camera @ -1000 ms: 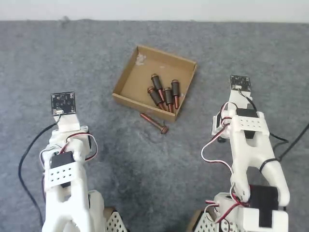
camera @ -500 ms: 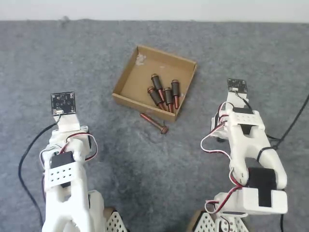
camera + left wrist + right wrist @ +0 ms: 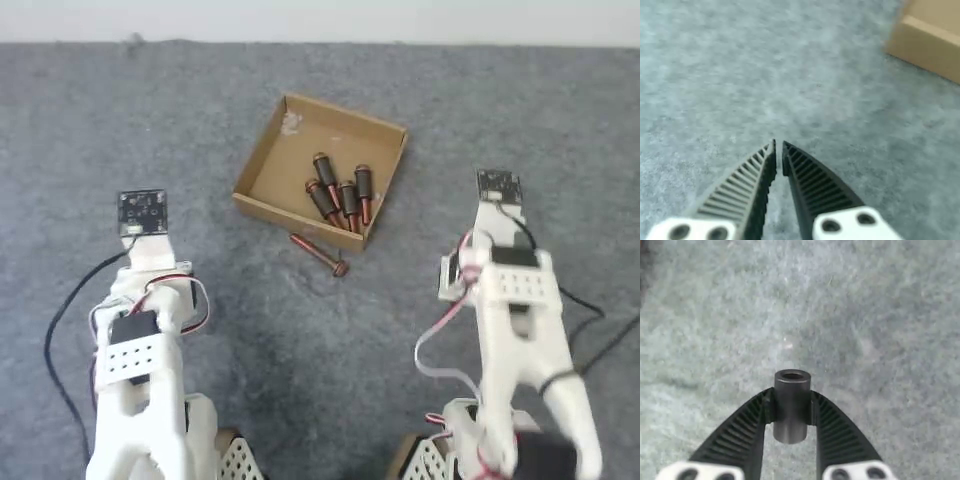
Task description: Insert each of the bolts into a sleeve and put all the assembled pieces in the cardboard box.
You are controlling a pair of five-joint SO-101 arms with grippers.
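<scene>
Right wrist view is the one to look at. The sleeve, a short dark tube, is pinched by its sides in the right claw. The jaws are only as far apart as the sleeve is wide, and the hole faces up toward the camera.

The last loose bolt lies flat on the grey surface, just beside the near wall of the cardboard box. From above I can't tell if it's touching the wall. Four finished pieces are already in the box, so I'd say this is the final pair.

The left claw is empty, with the tips almost together and just a sliver of a gap. It hangs over bare carpet, with a corner of the box off to one side.

What worries me:
- The bolt is thin and sits right by the box wall, so a claw coming down there could bump the box or roll the bolt away.
- The sleeve is only held by two ribbed jaws on a round side. If the bolt goes in off-centre, the push could twist or pop it out.
- The hole is narrow, so a bolt grabbed crooked likely just jams on the rim.
</scene>
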